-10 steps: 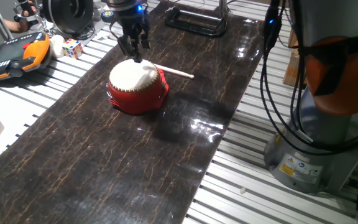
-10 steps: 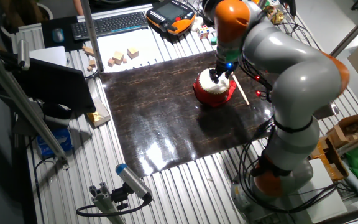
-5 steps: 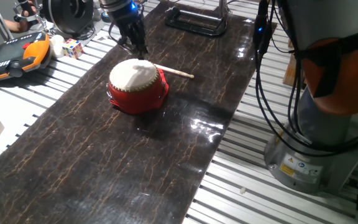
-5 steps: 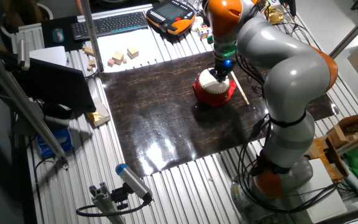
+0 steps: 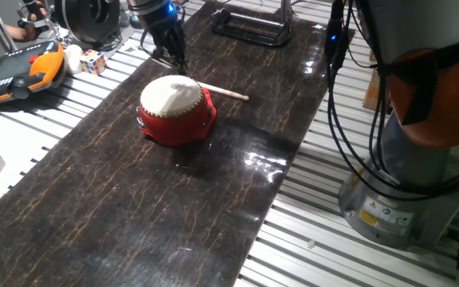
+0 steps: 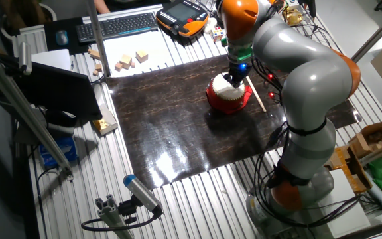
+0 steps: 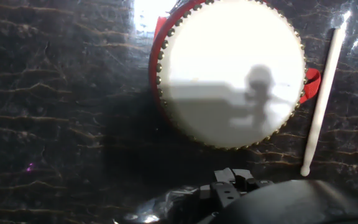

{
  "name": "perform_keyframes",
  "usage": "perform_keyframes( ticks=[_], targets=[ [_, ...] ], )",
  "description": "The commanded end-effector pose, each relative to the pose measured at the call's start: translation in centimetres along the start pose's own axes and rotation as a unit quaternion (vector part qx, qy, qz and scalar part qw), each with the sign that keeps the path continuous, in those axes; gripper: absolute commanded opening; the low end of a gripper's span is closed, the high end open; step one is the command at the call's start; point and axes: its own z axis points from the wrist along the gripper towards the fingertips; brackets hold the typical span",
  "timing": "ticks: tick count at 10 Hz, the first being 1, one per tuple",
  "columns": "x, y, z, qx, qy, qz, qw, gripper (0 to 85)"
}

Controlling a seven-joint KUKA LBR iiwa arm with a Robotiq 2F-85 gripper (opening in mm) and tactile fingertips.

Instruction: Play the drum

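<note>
1. I see the drum [image 5: 176, 110] sitting on the dark marbled mat [image 5: 134, 207]: squat and round, with a glossy red body, a red rim flaring out at the base, and a flat cream-white skin on top.
2. In the hand view the skin [image 7: 232, 71] is edged by a ring of small brass-coloured studs, and a shadow falls across its lower half. A bit of red tab sticks out at the side of the drum next to the stick.
3. My gripper [image 5: 171, 57] hangs above the mat just off the drum's far edge, not touching the skin. From the other fixed view it [image 6: 234, 75] appears over the drum's top.
4. The fingers look drawn close together in the fixed view, but I cannot tell for certain whether they meet; nothing is between them.
5. A thin pale wooden stick [image 5: 223, 91] lies flat on the mat just beside the drum, near the gripper, with its rounded tip [image 7: 304, 169] visible in the hand view.
</note>
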Motion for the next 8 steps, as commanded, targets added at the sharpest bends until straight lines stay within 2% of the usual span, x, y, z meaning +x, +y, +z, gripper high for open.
perform_keyframes(
  ticks=[1, 6, 8],
  targets=[
    [0.0, 0.0, 0.0, 0.0, 0.0, 0.005, 1.0, 1.0],
    [0.0, 0.0, 0.0, -0.003, -0.005, 0.032, 0.999, 0.7],
    [0.0, 0.0, 0.0, -0.066, -0.002, 0.053, 0.996, 0.7]
  ],
)
